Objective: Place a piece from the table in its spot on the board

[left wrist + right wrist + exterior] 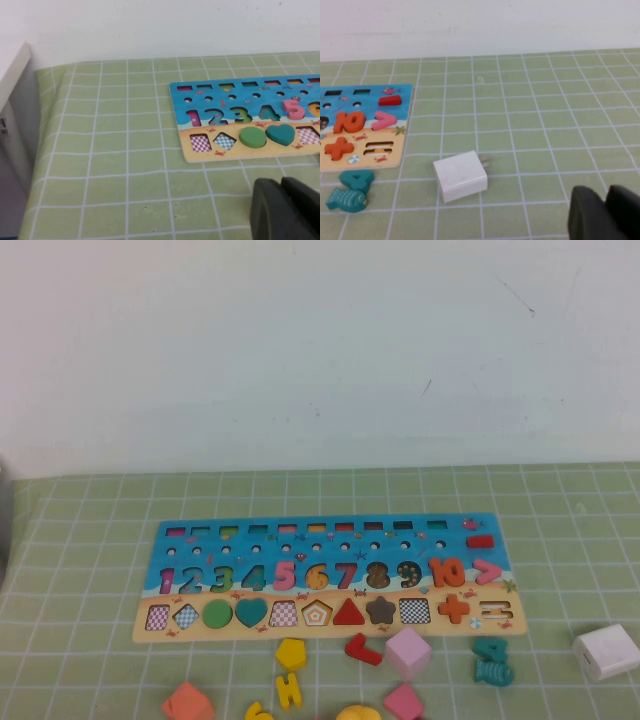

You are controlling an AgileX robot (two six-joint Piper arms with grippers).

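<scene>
The board (195, 537) lies in the middle of the table (90, 540), with a blue upper part holding coloured numbers and a sandy strip of shapes. Its 6 slot (317, 576) shows a patterned floor. A bright-yellow curved piece (258, 711) lies at the near edge, cut off by the picture; I cannot tell if it is the 6. My left gripper (282, 186) is shut and empty above the mat, near the board's left end (200, 125). My right gripper (606, 192) is shut and empty above the mat, right of the board (395, 150). Neither gripper shows in the high view.
Loose pieces lie in front of the board: a yellow pentagon (291, 652), a yellow ladder-like piece (288, 690), a red piece (363, 649), a pink cube (408, 652), teal pieces (492, 661) and an orange block (187, 704). A white charger (606, 651) lies at the right.
</scene>
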